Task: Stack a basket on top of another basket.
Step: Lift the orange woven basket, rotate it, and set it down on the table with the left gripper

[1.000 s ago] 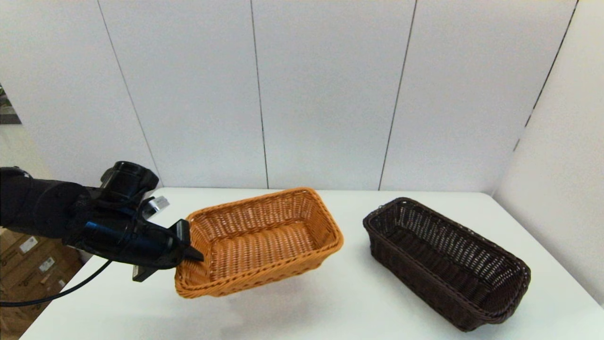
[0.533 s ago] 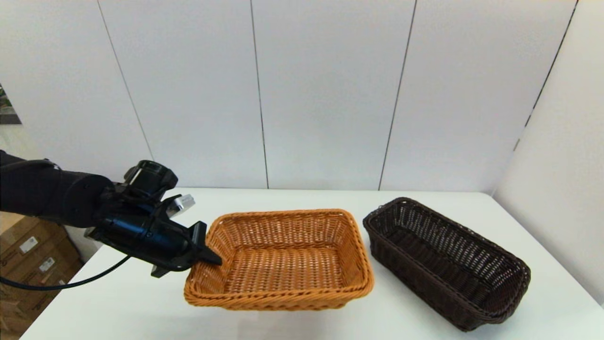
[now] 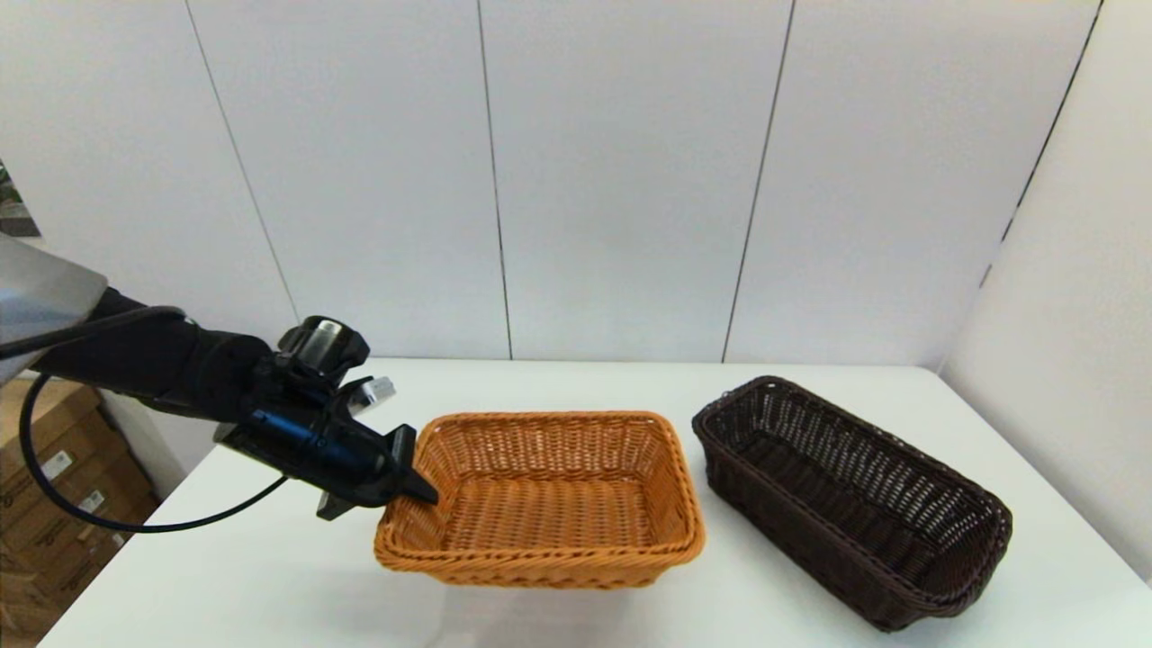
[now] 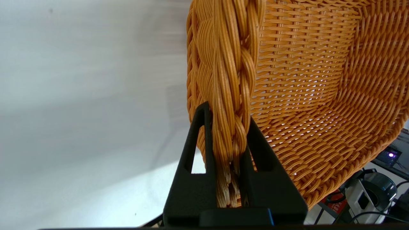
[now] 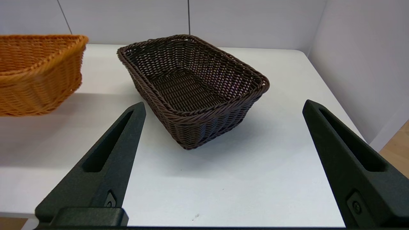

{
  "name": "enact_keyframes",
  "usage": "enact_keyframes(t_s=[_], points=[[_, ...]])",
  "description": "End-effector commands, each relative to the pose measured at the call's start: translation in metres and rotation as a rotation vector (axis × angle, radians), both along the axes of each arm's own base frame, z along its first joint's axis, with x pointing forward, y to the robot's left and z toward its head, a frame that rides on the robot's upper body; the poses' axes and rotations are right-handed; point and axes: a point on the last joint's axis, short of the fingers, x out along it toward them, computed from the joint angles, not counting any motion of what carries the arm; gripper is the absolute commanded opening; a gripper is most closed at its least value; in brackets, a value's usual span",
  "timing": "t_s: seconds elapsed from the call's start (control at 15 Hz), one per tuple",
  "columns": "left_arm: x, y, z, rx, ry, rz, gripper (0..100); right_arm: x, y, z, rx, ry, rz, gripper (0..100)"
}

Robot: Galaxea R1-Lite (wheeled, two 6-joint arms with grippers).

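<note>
White table and panelled wall frame the scene. Over the last second the orange-tan basket, its braided rim clamped in the left gripper, has been swung level and carried closer to the dark brown basket, which sits beyond it on the side away from that gripper. The right gripper is held wide apart, empty, short of the dark basket. Stacking appears imminent, though with the orange one carried.

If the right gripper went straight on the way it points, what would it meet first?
Probably the dark basket: it sits centred between the open jaws of the right gripper, across bare table.
</note>
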Motion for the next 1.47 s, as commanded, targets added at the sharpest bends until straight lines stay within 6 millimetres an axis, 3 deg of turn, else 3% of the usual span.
enact_keyframes(t_s=[0.07, 0.73, 1.47], points=[[0.010, -0.008, -0.012, 0.002, 0.021, -0.022, 0, 0.000, 0.000, 0.000, 0.000, 0.001, 0.000, 100], [0.021, -0.014, -0.027, 0.015, 0.037, -0.043, 0, 0.000, 0.000, 0.000, 0.000, 0.001, 0.000, 100], [0.021, -0.015, -0.028, 0.019, 0.037, -0.042, 0, 0.000, 0.000, 0.000, 0.000, 0.001, 0.000, 100]])
